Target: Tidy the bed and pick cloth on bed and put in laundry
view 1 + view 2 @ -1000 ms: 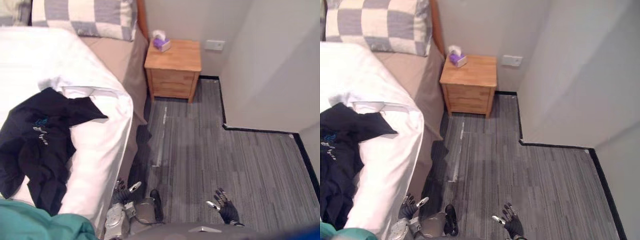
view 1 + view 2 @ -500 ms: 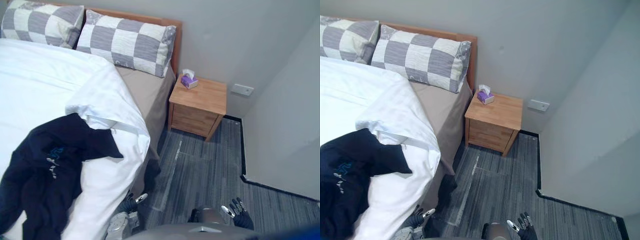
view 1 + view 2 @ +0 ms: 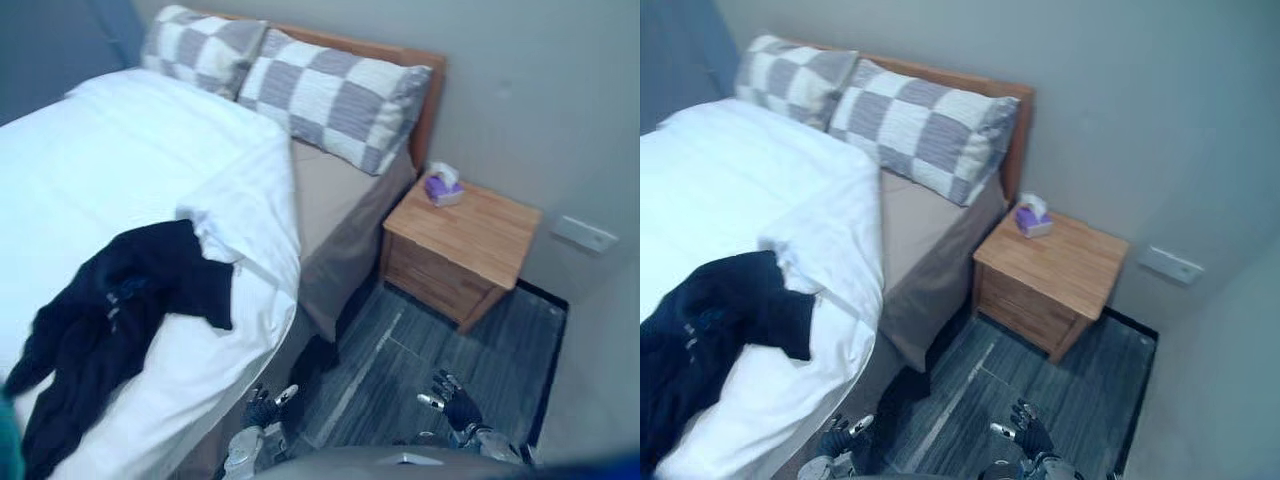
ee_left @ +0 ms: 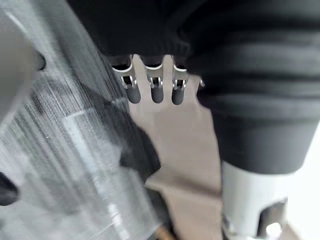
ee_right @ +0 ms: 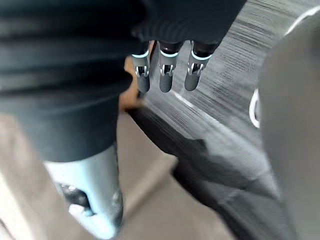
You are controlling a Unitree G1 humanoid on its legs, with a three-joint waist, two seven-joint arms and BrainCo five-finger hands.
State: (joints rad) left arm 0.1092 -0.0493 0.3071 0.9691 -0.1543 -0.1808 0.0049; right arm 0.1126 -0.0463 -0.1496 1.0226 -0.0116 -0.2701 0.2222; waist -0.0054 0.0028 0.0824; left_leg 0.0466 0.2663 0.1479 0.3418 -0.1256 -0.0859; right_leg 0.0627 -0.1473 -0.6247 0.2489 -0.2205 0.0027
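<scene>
1. The bed [image 3: 340,215] takes up everything left of and ahead of the left hand [image 3: 262,408]. Its long side edge runs from just beside that hand up to the wooden headboard [image 3: 425,90].
2. A white duvet [image 3: 120,150] covers most of the bed. It overhangs the side edge near the left hand, while the taupe sheet lies bare farther ahead.
3. The grey striped floor [image 3: 400,360] is the open room for moving. It is a lane under and between both hands, bounded by the bed side on the left and the wall on the right.
4. The dark cloth [image 3: 120,310] lies crumpled on the duvet, left of and above the left hand and apart from it, short of the bed's edge.
5. Two checked pillows [image 3: 340,100] lean at the headboard, far ahead of both hands.
6. A wooden nightstand [image 3: 465,245] closes the lane ahead of the right hand [image 3: 455,402], just beside the bed's head end, its drawer fronts shut.
7. Both hands hang low over the floor, fingers straight and spread, holding nothing.
8. A purple tissue box [image 3: 443,187] sits on the nightstand's far corner, with a white tissue sticking out of its top.
</scene>
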